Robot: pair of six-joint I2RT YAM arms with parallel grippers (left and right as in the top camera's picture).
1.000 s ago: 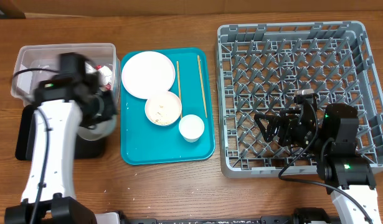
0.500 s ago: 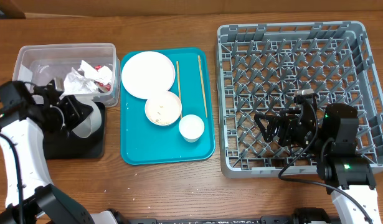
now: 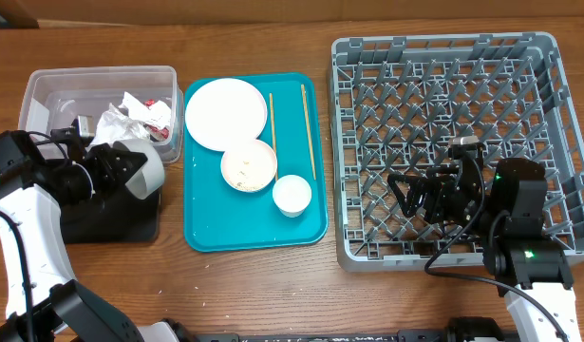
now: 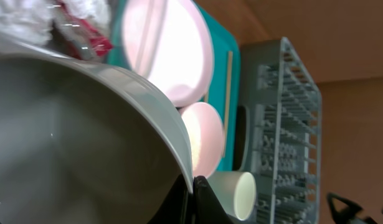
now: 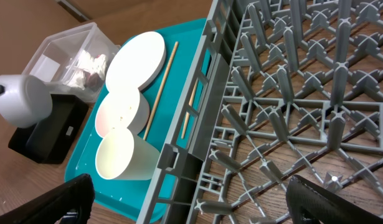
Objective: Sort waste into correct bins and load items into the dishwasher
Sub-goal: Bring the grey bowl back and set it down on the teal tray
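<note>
My left gripper (image 3: pixel 128 170) is shut on the rim of a pale grey bowl (image 3: pixel 149 169), held tilted on its side over the black tray (image 3: pixel 111 220). In the left wrist view the fingertips (image 4: pixel 200 190) pinch the bowl's rim (image 4: pixel 172 124). Crumpled napkins and a red-marked wrapper (image 3: pixel 128 120) lie in the clear tub (image 3: pixel 54 90). The plate (image 3: pixel 225 114), second bowl (image 3: pixel 249 166), cup (image 3: pixel 292 195) and two chopsticks (image 3: pixel 271 119) lie on the teal tray (image 3: pixel 235 230). My right gripper (image 3: pixel 403 194) is open and empty, low over the grey dish rack (image 3: pixel 443 66).
The right wrist view shows the rack's near wall (image 5: pixel 185 143) between my right gripper (image 5: pixel 191 208) and the cup (image 5: pixel 126 155). The rack holds only upright pegs. Bare wooden table surrounds the tray, tub and rack.
The left arm has turned and moved a little to the left, with the bowl in it. The bowl then shifted a little up and right over the black tray. The right arm has not moved.
</note>
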